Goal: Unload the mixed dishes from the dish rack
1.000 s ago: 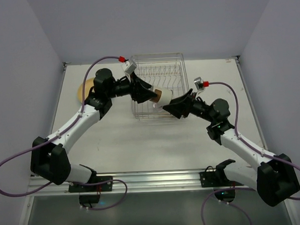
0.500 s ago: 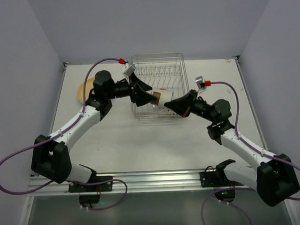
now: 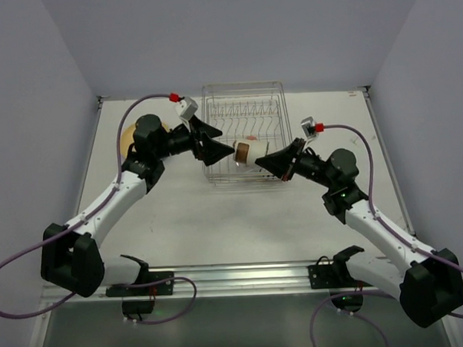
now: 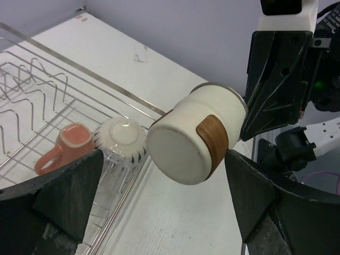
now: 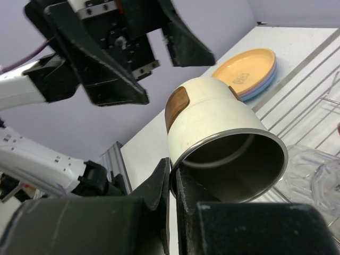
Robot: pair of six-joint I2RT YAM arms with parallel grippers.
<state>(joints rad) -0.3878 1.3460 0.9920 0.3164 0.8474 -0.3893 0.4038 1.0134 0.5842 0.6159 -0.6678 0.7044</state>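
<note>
A cream cup with a brown patch hangs on its side over the front edge of the silver wire dish rack. My right gripper is shut on its rim, one finger inside and one outside. My left gripper stands open just left of the cup's base, not touching it. In the rack lie a pink mug, a ribbed white cup and a clear glass.
A stack of plates with a yellow-orange one on top lies on the white table left of the rack, partly behind my left arm. The plate prongs at the back of the rack hold nothing.
My left gripper opened, let go of the cup and drew back to the left. My right gripper shut on the cup's rim and now carries it alone.
</note>
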